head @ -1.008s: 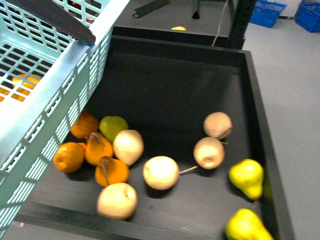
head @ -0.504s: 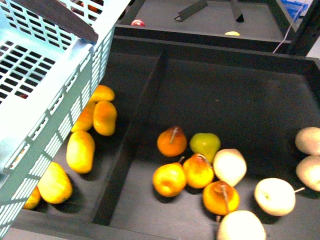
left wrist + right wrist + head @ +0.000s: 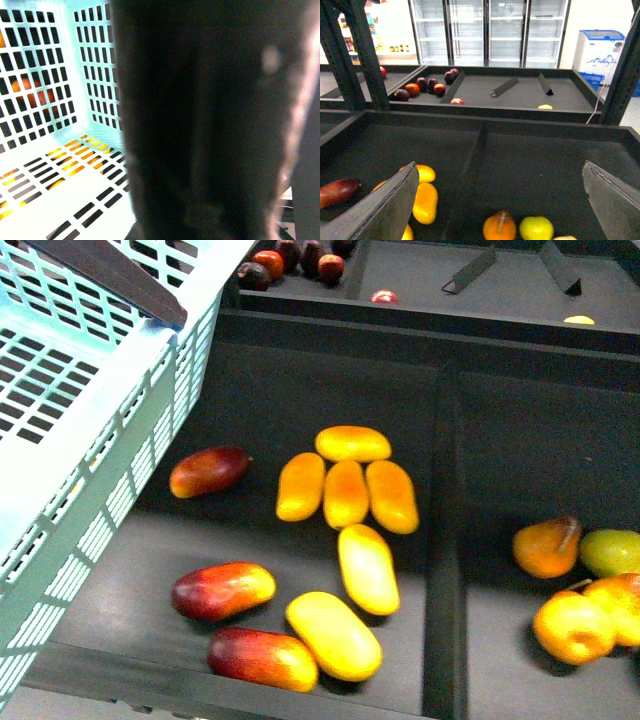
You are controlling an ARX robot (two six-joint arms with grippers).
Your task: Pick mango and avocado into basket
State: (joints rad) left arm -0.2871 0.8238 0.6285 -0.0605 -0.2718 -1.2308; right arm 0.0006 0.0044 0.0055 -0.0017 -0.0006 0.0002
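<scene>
The light aqua basket [image 3: 90, 440] fills the left of the front view, its brown-grey handle [image 3: 110, 275] across the top. My left gripper is shut on the basket; the left wrist view shows only a dark blur over the slotted basket floor [image 3: 55, 195]. Red-to-yellow mangoes lie in the black tray: one [image 3: 210, 471] by the basket, one [image 3: 223, 590] nearer, one [image 3: 262, 658] at the front edge. A dark red mango [image 3: 337, 192] shows in the right wrist view. My right gripper [image 3: 499, 167] hangs open above the tray, holding nothing. No avocado is in view.
Several yellow oval fruits [image 3: 346, 495] lie beside the red mangoes. A black divider [image 3: 443, 540] separates them from orange and green pears [image 3: 548, 545] on the right. A rear shelf holds dark red round fruit [image 3: 290, 258]. Glass-door fridges [image 3: 490, 30] stand behind.
The front view has swung left along the shelf, from pale round fruit and pears to the mango compartment. The basket has stayed at the left of the picture.
</scene>
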